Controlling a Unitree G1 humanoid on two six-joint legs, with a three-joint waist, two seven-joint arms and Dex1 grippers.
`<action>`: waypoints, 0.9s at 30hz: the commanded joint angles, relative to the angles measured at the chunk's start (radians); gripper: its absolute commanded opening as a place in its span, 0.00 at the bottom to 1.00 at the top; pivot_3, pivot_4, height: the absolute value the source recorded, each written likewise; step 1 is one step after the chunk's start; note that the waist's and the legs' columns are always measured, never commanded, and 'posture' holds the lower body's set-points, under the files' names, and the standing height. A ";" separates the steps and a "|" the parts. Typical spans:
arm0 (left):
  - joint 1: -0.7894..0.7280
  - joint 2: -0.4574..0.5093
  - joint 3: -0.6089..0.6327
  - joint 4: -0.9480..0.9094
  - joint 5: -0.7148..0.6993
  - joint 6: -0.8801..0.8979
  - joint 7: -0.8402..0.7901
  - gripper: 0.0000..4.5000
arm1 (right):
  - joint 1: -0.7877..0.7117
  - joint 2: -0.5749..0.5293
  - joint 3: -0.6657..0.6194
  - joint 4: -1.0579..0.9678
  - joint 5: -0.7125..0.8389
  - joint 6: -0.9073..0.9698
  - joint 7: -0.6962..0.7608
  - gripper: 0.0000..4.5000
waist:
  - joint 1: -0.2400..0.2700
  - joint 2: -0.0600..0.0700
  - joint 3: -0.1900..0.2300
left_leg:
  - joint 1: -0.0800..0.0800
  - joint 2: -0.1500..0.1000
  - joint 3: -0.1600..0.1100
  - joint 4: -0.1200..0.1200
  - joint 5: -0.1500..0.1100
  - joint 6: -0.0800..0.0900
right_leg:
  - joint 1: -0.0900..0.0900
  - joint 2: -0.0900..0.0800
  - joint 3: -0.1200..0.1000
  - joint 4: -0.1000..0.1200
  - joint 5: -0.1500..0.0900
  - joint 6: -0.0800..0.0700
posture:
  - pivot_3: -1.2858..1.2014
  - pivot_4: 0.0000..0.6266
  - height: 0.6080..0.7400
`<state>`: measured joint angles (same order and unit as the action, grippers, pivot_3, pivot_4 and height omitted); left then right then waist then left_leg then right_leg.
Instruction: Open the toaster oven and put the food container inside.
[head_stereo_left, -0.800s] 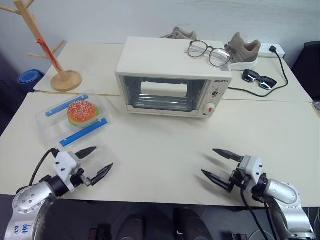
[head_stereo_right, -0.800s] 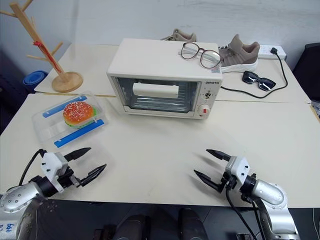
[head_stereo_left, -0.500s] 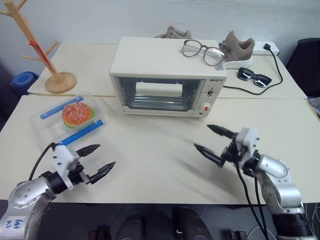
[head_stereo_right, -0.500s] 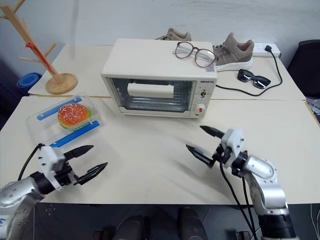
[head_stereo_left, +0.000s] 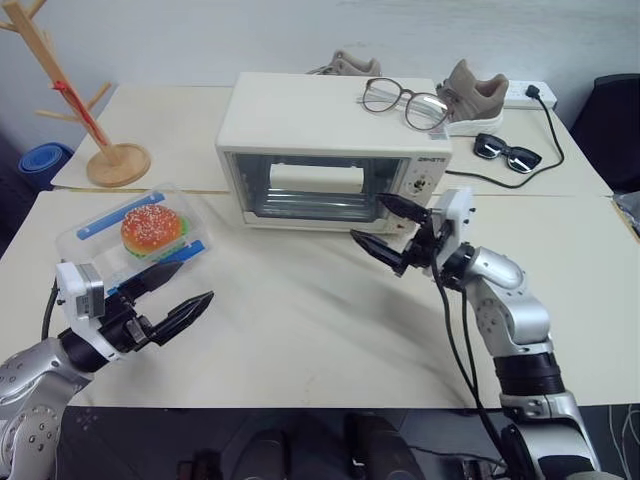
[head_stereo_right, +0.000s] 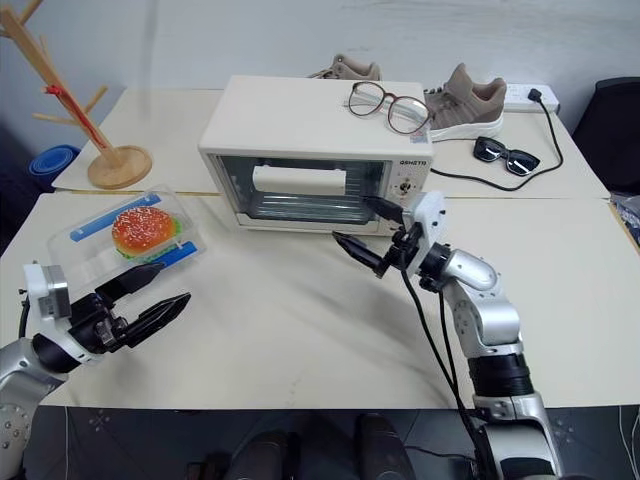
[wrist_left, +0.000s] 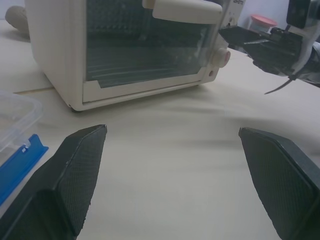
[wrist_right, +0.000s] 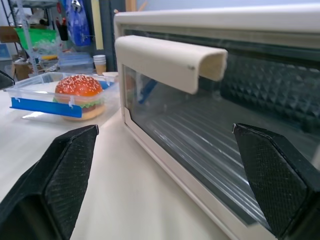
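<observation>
The cream-white toaster oven (head_stereo_left: 320, 120) stands mid-table with its glass door closed and its white bar handle (head_stereo_left: 318, 179) across the top of the glass. To its left lies the clear food container (head_stereo_left: 135, 235) with blue clips and a burger inside. My right gripper (head_stereo_left: 366, 218) is open just in front of the door's lower right, near the knobs, holding nothing. In the right wrist view the handle (wrist_right: 170, 60) sits close ahead between the fingers. Open and empty, my left gripper (head_stereo_left: 195, 281) hovers just in front of the container's near edge.
Eyeglasses (head_stereo_left: 405, 102) rest on the oven's top. Behind it are shoes (head_stereo_left: 480, 95), sunglasses (head_stereo_left: 510, 153) and a black cable. A wooden rack (head_stereo_left: 70, 95) stands at the back left. Bare tabletop (head_stereo_left: 300, 320) lies between the two grippers.
My right gripper has risen from the table's near edge and moved forward and left to the oven door. The left gripper has lifted a little beside the container. Both stayed open.
</observation>
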<state>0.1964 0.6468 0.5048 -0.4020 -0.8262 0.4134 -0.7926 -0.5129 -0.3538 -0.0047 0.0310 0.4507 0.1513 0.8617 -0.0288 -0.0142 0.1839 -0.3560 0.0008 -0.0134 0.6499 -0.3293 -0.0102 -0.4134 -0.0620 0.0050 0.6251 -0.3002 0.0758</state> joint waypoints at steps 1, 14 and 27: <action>0.009 -0.009 0.021 -0.034 -0.006 -0.023 -0.006 1.00 | -0.036 0.027 0.010 -0.013 0.002 -0.027 0.010 0.99 | 0.000 0.000 0.000 | 0.000 0.000 0.000 0.000 0.000 0.000 | 0.000 0.000 0.000 0.000 0.000 0.000 | 0.52 0.24 1.00; -0.065 0.010 0.040 0.067 -0.028 0.009 0.011 0.86 | 0.072 -0.088 0.130 -0.183 -0.058 -0.103 0.220 1.00 | 0.001 0.000 0.000 | -0.001 0.000 0.000 -0.001 0.000 0.000 | -0.001 0.000 0.000 -0.002 0.000 0.000 | 0.52 0.24 1.00; -0.597 -0.039 -0.172 0.415 0.179 -0.079 0.062 0.01 | 0.134 -0.130 0.135 -0.166 -0.102 -0.185 0.252 1.00 | 0.000 0.000 0.000 | -0.001 -0.001 0.000 0.001 0.002 -0.004 | -0.001 0.001 -0.001 0.002 0.001 0.001 | 0.52 0.24 1.00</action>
<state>-0.3921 0.6105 0.3436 -0.0031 -0.6718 0.3641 -0.7238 -0.3791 -0.4793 0.1302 -0.0949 0.3403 -0.0063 1.1010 -0.0291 -0.0142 0.1840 -0.3570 -0.0004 -0.0121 0.6509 -0.3257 -0.0166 -0.4141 -0.0606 0.0048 0.6276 -0.2995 0.0772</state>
